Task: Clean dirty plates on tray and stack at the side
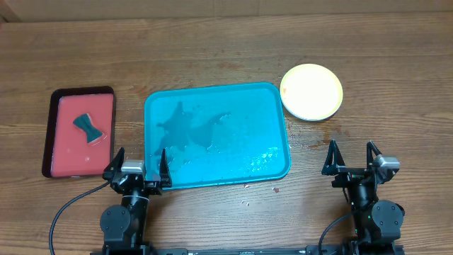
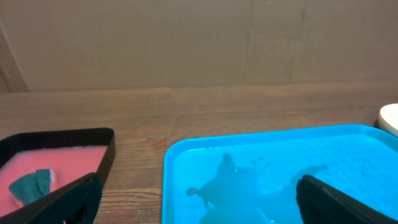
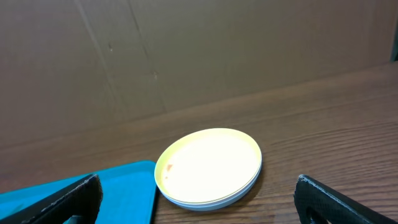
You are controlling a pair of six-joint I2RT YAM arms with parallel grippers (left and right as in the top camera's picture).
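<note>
The teal-blue tray (image 1: 216, 134) lies mid-table, wet, with no plates on it; it also shows in the left wrist view (image 2: 186, 152) and the right wrist view (image 3: 93, 186). The plates (image 1: 311, 91) sit stacked on the table right of the tray, yellow-green one on top with a faint orange smear; the stack shows in the right wrist view (image 3: 208, 167), where a paler rim peeks out beneath. My left gripper (image 1: 139, 168) is open and empty at the tray's near left corner. My right gripper (image 1: 352, 160) is open and empty, near the front edge, below the stack.
A smaller dark-rimmed red tray (image 1: 78, 131) at the left holds a dark teal sponge (image 1: 88, 128); both show in the left wrist view, tray (image 2: 106, 146) and sponge (image 2: 31, 185). Water droplets lie on the wood near the tray's front right corner. A cardboard wall stands behind the table.
</note>
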